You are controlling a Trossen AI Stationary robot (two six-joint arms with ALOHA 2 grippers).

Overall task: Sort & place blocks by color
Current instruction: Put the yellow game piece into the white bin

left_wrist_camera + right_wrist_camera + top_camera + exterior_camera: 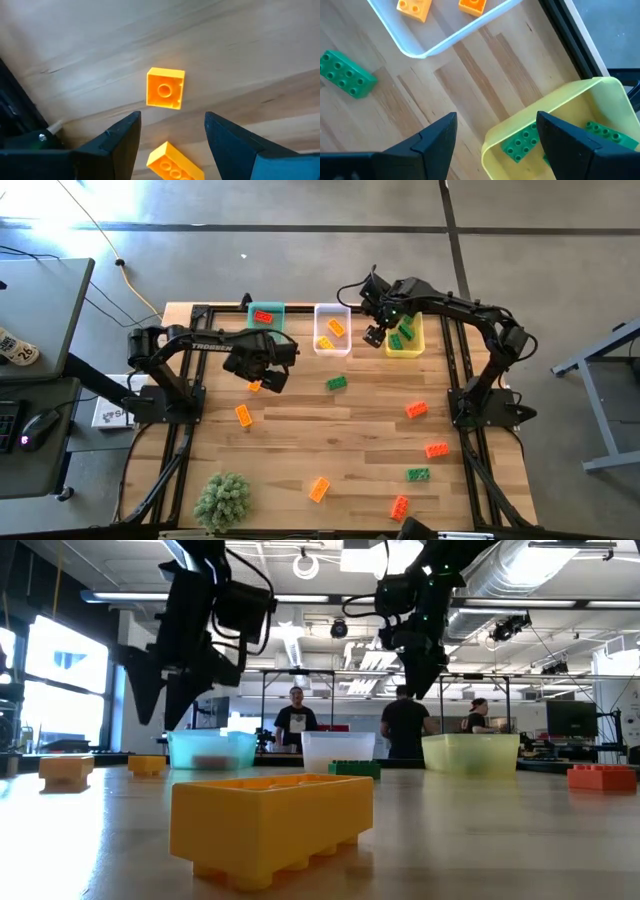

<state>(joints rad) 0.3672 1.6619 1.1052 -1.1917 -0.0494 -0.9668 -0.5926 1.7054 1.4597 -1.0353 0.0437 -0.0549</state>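
Now we see our left tool (172, 137) part open and empty, low over a small yellow-orange studded plastic brick (165, 88) on the wooden tabletop (350, 440), left of middle. Our right tool (497, 137) is part open too, above the yellow plastic bin (405, 348) at upper right.

Open-plan robotics lab

Exposed ceiling ducts (560, 570), metal test frames (300, 690), 3 people (405, 725) and a monitor (572, 720) stood behind the wooden table (330, 440).
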